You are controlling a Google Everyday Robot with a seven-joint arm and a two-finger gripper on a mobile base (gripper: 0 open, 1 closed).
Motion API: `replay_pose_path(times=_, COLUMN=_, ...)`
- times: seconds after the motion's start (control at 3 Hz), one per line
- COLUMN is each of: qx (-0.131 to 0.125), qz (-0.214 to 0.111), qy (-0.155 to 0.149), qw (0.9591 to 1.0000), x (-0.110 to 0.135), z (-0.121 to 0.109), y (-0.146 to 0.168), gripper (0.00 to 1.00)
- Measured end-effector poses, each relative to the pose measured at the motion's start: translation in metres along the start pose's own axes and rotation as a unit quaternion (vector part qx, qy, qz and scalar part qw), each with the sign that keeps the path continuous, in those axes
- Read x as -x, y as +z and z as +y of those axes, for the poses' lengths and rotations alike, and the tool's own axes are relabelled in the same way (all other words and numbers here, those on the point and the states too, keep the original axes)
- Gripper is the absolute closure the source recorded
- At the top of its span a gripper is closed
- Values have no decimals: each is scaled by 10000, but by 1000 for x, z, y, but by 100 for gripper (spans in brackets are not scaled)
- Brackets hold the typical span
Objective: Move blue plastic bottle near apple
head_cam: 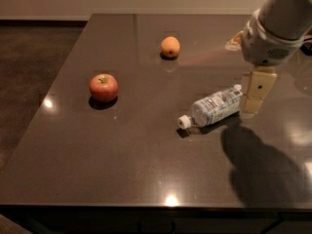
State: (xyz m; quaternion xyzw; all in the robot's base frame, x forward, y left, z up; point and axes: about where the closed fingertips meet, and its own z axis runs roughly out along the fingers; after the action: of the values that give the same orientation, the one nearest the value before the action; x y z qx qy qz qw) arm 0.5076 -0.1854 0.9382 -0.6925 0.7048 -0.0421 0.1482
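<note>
The blue plastic bottle [213, 107] lies on its side on the dark table [146, 169], right of centre, with its white cap pointing to the front left. The red apple [103, 87] stands upright on the left part of the table, well apart from the bottle. My gripper [256, 94] hangs from the arm at the right, just beyond the bottle's base end, close to it and above the table surface.
A small orange fruit [170, 47] sits at the back centre of the table. The table's left edge drops to a dark floor [29, 82]. The arm's shadow falls on the table's front right.
</note>
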Motion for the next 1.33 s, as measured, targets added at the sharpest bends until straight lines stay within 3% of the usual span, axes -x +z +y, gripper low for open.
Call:
replay_pose_path(times=0.67, qx=454, qz=163, qy=-937, qw=9944, x=-3, z=-5, y=57, gripper=0)
replay_pose_path(times=1.0, qx=758, qz=275, qy=-1158, qw=9900, x=-7, z=-1, y=76, gripper=0)
replay_pose_path(times=1.33, qx=1005, qz=320, qy=-1254, qw=9865, x=-8, z=2, y=89, gripper=17)
